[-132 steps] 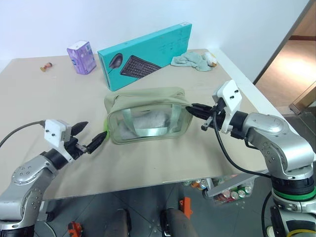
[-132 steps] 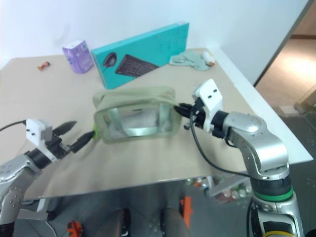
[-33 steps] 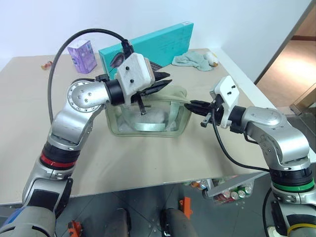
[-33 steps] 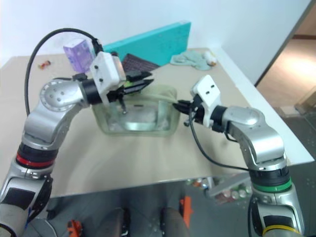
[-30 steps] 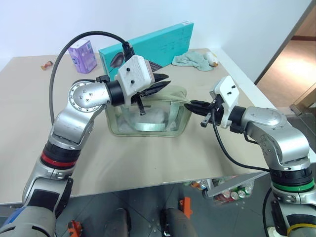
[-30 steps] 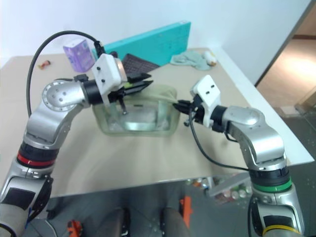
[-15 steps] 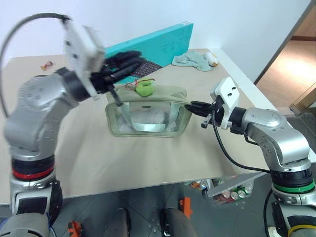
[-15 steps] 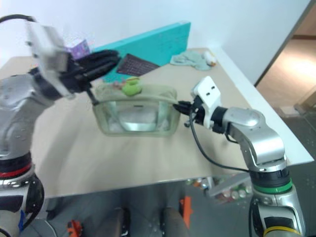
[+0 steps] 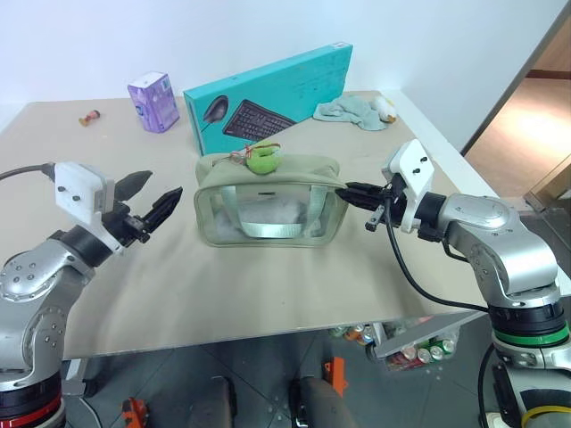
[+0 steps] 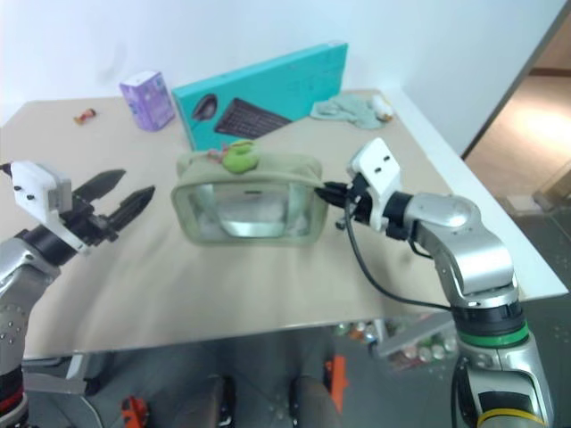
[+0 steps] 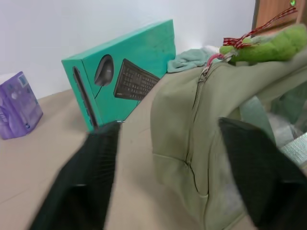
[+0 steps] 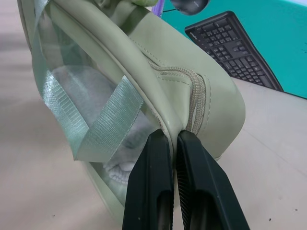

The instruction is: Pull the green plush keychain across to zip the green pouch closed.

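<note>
Nearest the robot, the left end effector [image 9: 150,203] hangs over the bare worktop [image 9: 268,285] well to the left of the pouch [image 9: 268,203], its two black fingers spread apart and holding nothing. A second ago it was up over the pouch's top, closed at the keychain; it has since let go and swung back out to its own side. Across from it, the right end effector [image 9: 351,192] has not moved: its fingers are pinched tight on the right end seam of the pouch, just beside the zipper's end, bracing the bag.

The pouch sits upright mid-worktop, clear panel and webbing handle facing the robot. The keychain [image 9: 262,160] now lies on top of it, left of the middle, with its red-pink tag trailing leftward. In the left wrist view the zipper [image 11: 195,96] running down the near end from the keychain looks closed. Whether the stretch from the keychain to the right end is shut cannot be told.

So the release looks like a switch of hands: the pull may have covered only part of the track, and the left end effector would likely next pinch the pouch's left end, freeing the right one for the keychain.

Behind the pouch stands the keyboard box [image 9: 268,98], with a purple carton [image 9: 150,90] and a teal cloth [image 9: 350,111] further back.
</note>
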Available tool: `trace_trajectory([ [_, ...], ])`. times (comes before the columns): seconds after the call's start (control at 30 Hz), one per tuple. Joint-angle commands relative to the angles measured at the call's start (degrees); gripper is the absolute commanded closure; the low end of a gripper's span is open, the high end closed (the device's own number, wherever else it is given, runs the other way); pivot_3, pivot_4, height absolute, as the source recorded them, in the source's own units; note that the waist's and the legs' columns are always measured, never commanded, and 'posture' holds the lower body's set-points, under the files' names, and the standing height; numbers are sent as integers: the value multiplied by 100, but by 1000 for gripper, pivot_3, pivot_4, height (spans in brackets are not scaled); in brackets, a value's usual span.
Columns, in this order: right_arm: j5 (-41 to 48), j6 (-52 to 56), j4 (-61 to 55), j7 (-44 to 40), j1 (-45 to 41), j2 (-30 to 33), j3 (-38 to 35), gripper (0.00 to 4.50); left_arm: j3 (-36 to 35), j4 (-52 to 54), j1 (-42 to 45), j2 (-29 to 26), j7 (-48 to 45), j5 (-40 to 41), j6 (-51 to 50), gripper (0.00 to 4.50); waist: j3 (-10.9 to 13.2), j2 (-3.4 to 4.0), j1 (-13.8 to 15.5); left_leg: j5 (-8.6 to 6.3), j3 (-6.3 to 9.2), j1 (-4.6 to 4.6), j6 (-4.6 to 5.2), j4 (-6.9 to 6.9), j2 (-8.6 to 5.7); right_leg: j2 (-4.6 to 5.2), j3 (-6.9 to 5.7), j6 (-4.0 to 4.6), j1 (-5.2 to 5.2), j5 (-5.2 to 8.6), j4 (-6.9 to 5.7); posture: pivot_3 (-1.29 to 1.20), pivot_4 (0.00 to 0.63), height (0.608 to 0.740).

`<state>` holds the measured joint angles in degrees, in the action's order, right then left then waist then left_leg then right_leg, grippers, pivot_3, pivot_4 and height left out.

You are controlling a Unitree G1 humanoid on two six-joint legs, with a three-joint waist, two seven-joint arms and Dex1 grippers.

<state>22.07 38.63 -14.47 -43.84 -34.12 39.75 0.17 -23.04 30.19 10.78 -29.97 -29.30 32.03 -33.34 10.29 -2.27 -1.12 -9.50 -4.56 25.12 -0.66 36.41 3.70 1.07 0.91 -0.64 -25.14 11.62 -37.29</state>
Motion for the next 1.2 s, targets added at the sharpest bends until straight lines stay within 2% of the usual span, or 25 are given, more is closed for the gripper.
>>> trace_trajectory([
  [0.03, -54, -103, -57, -31, -118, 50, -33, 4500, 85, 35, 15, 84, 12, 192, 130, 75, 0, 0, 0, 0, 2, 0, 0, 0, 1, -2, -1, 1, 0, -1, 0, 0, 150, 740],
  [0.27, -87, -111, -76, -18, -90, 64, -51, 4500, 429, -178, 133, 105, -224, 565, -36, 75, 0, 0, 0, -1, 3, 2, -1, -3, 0, -3, -1, 2, -1, -2, 0, 0, 150, 740],
  [0.4, -82, -90, -125, 0, -51, 66, -74, 4500, 626, -476, 265, 77, -302, 440, 119, 75, 0, 0, 0, 0, 4, 3, -1, -3, 0, -4, -2, 2, -1, -2, 0, 0, 150, 740],
  [0.57, -65, -44, -186, 26, -25, 71, -90, 4500, 819, -805, 451, 60, -470, 304, 305, 1452, 0, 0, 0, 0, 3, 3, 0, -3, 0, -4, -2, 2, -2, -2, 0, 0, 150, 740],
  [0.6, -64, -37, -193, 34, -27, 71, -92, 4500, 860, -854, 485, 45, -498, 267, 334, 1917, 0, 0, 0, 0, 3, 3, 0, -3, -1, -3, -1, 2, -2, -2, 0, 0, 150, 740],
  [0.83, -50, 31, -271, 70, -30, 79, -107, 4500, 1019, -959, 635, 53, -615, 184, 472, 4310, 0, 0, 0, -1, 4, 5, -1, -4, 0, -4, -2, 2, -3, -2, 0, 0, 150, 740],
  [0.9, -7, 82, -283, 27, -39, 94, -102, 4500, 1077, -919, 650, 49, -631, 177, 461, 4451, 0, 0, 0, -1, 3, 5, -1, -4, 0, -3, -2, 2, -3, -2, 0, 0, 150, 740],
  [0.97, 4, 73, -267, -28, -57, 111, -86, 3745, 1104, -873, 632, 40, -631, 173, 447, 4500, 0, 0, 0, 0, 3, 5, -1, -4, -1, -2, -1, 2, -2, -2, 0, 0, 150, 740],
  [1.03, 45, 112, -255, -17, -67, 87, -124, 3251, 1117, -850, 596, 20, -621, 154, 450, 4500, 0, 0, 1, -1, 3, 5, -1, -4, -1, -2, -1, 2, -2, -2, 0, 0, 150, 740],
  [1.07, 76, 150, -253, -7, -68, 73, -150, 2756, 1121, -844, 578, 11, -614, 144, 455, 4500, 0, 0, 1, 0, 3, 5, -1, -4, -2, -2, -2, 2, -3, -2, 0, 0, 150, 740],
  [1.13, 57, 98, -175, -105, -99, 185, -171, 2295, 1110, -801, 531, 0, -604, 176, 423, 4500, 0, 0, 1, -1, 4, 6, -1, -4, -2, -2, -2, 2, -3, -2, 0, 0, 150, 740],
  [1.17, 17, 43, -139, -151, -107, 254, -167, 1580, 1105, -786, 516, -4, -598, 190, 408, 4500, 0, 0, 1, -1, 4, 7, -1, -4, -2, -2, -2, 2, -3, -2, 0, 0, 150, 740],
  [1.2, -34, -43, -71, -228, -110, 346, -177, 1374, 1100, -775, 502, -9, -592, 202, 396, 4500, 0, 0, 2, -1, 4, 8, -1, -4, -2, -1, -2, 2, -3, -2, 0, 0, 150, 740],
])
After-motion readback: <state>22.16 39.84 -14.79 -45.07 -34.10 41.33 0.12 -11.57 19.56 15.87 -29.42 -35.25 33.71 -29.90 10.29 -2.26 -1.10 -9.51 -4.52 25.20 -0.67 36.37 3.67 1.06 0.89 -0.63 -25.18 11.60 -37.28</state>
